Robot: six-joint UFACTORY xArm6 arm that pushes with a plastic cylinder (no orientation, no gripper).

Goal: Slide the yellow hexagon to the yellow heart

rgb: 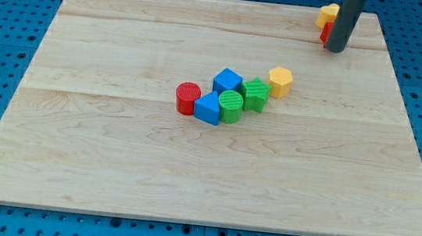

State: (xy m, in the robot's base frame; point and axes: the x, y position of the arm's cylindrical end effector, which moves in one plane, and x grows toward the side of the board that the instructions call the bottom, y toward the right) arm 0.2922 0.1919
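The yellow hexagon (280, 81) sits just right of the board's middle, at the right end of a cluster of blocks. A yellow block (328, 13), probably the heart, lies near the view's top right corner, partly hidden by my rod. A red block (324, 34) is right below it, mostly hidden. My tip (334, 50) rests on the board just right of those two blocks, well up and to the right of the hexagon.
The cluster left of the hexagon holds a green star-like block (256, 93), a green cylinder (230, 105), a blue cube (227, 80), a blue triangular block (207, 108) and a red cylinder (187, 97). The wooden board (111, 170) lies on a blue pegboard.
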